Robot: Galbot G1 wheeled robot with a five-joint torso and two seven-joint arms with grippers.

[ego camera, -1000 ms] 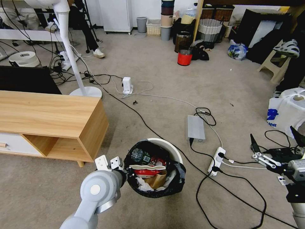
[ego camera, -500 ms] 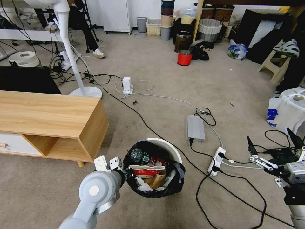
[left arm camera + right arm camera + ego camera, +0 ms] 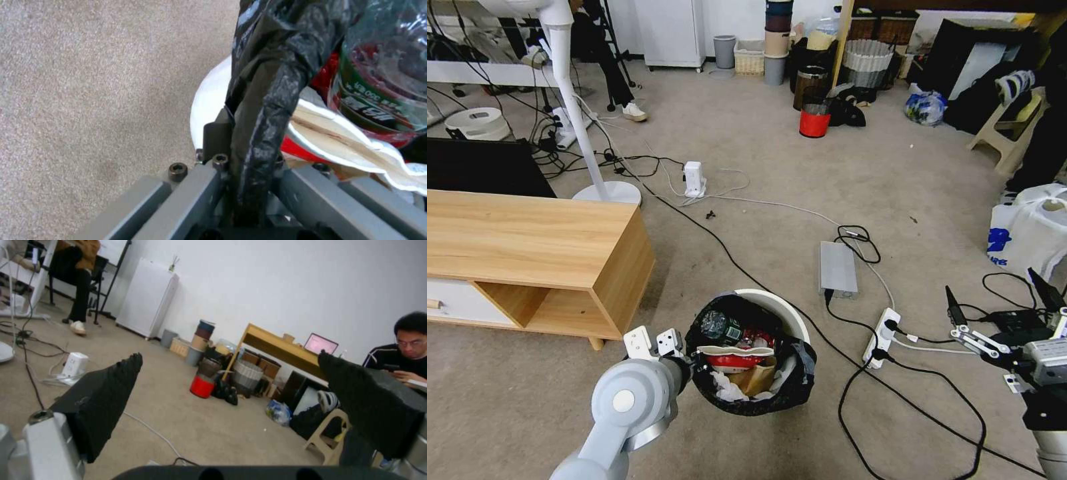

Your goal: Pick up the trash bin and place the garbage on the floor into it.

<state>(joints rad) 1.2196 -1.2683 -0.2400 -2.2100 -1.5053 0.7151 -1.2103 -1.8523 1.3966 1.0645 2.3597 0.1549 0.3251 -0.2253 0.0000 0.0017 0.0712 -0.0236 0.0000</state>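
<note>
Unmoved: left tool (image 3: pixel 249 166) clenched on trash bin (image 3: pixel 774 308) rim | right tool (image 3: pixel 999 308) released, raised; garbage (image 3: pixel 740 363) inside

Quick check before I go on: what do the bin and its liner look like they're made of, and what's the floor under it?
The trash bin looks like smooth white plastic, judging by its even, slightly glossy rim. Its liner seems to be thin black plastic film: crinkly, shiny, bunched over the rim where the left gripper has its jaws clamped. The floor looks like short-pile beige carpet, matte and speckled.
</note>
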